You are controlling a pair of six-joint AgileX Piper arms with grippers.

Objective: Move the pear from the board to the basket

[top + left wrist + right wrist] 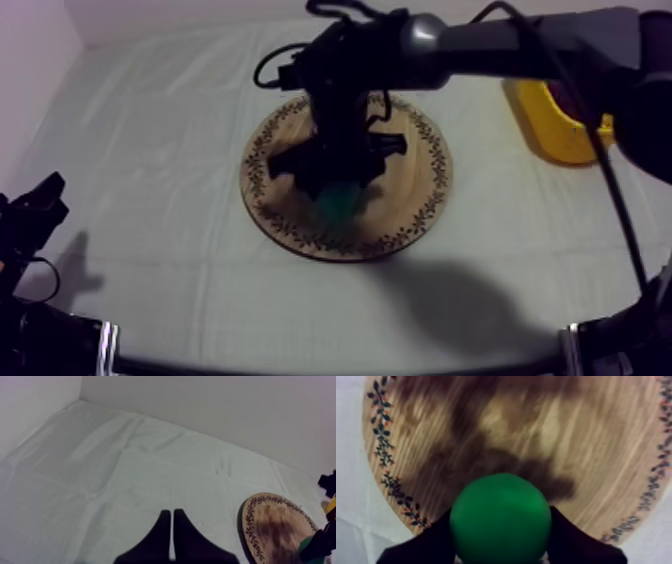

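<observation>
The left gripper point(172, 532) sits low at the left side of the table, well apart from everything else; its fingers lie clenched together as a narrow wedge, with nothing between them, over the bare cloth point(150, 150); the cloth is grey-white and faintly creased.

The board point(410, 215) lies at the middle of the table, round, wooden, with a ring of small leaves and dots along its rim; in the left wrist view it shows beyond the clenched fingers, with the other arm's gripper at its far side next to something green.

The right arm comes in from the upper right and reaches down over the board; the right gripper point(338, 188) stands over the front half of the board, grasping the pear point(340, 205); in the right wrist view the pear is a round green shape with one black finger point(428, 543) pressed against each side; a dark shadow lies on the wood just behind it; whether the pear touches the board or hangs just above it, I cannot tell.

The basket point(560, 130) stands at the far right of the table, yellow, partly hidden behind the right arm, well apart from the board and the pear.
</observation>
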